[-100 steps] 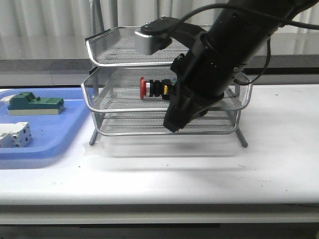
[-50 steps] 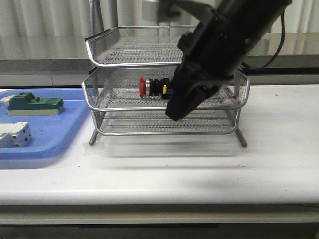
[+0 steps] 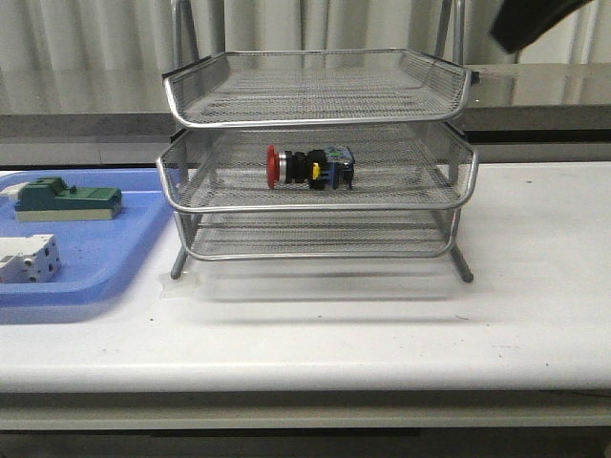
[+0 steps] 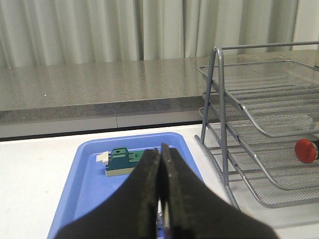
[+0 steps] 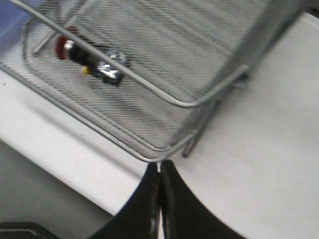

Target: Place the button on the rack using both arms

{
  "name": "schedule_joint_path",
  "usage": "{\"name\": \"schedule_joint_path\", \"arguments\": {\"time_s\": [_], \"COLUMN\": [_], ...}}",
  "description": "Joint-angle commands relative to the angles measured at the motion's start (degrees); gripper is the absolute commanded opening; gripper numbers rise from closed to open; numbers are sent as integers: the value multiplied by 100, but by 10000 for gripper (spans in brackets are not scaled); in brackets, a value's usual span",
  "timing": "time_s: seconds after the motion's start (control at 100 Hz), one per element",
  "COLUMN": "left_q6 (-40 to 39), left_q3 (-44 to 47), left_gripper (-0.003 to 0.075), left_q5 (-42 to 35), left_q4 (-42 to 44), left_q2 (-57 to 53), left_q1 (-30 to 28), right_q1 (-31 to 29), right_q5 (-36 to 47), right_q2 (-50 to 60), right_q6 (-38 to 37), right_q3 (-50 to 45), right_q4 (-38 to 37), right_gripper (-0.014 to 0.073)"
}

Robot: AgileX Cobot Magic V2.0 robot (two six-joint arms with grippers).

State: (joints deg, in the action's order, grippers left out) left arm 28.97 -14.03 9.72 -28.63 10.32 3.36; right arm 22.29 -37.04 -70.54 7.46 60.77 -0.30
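Note:
The button (image 3: 310,168) lies on its side on the middle tier of the silver wire rack (image 3: 458,181), red head to the left. It also shows in the right wrist view (image 5: 89,60), and its red head in the left wrist view (image 4: 305,150). My right gripper (image 5: 159,169) is shut and empty, high above the table off the rack's front corner; only a dark bit of the arm (image 3: 535,19) shows at the front view's top right. My left gripper (image 4: 160,158) is shut and empty above the blue tray (image 4: 79,189).
The flat blue tray (image 3: 105,277) on the left holds a green block (image 3: 67,199) and a white block (image 3: 27,260). The rack (image 4: 259,124) stands right of the tray. A grey counter ledge runs behind the table.
My right arm has pulled up and to the right, away from the rack's front. The button stays on the middle tier, now in full view.

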Motion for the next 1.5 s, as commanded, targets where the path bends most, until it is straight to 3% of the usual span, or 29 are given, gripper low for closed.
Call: {"name": "schedule_joint_path", "arguments": {"time_s": [0.0, 0.43, 0.75, 1.49], "left_q6": [-42, -42, -42, -42], "left_q3": [-149, -149, -149, -149], "left_gripper": [-20, -20, -20, -20], "left_q5": [-442, -442, -442, -442], "left_q4": [-84, -84, -84, -84], "left_q2": [50, 50, 50, 50], "left_q1": [-8, -8, -8, -8], "right_q1": [-168, -212, -212, -309], "right_q5": [306, 297, 167, 483], "right_q2": [642, 3399, 4674, 4880], "right_q6": [-783, -2896, -2907, -2897], "right_q3": [-158, -1873, -2543, -2789], "right_q4": [-669, -2506, -2545, -2385], "right_gripper": [-60, -60, -60, -60]}}
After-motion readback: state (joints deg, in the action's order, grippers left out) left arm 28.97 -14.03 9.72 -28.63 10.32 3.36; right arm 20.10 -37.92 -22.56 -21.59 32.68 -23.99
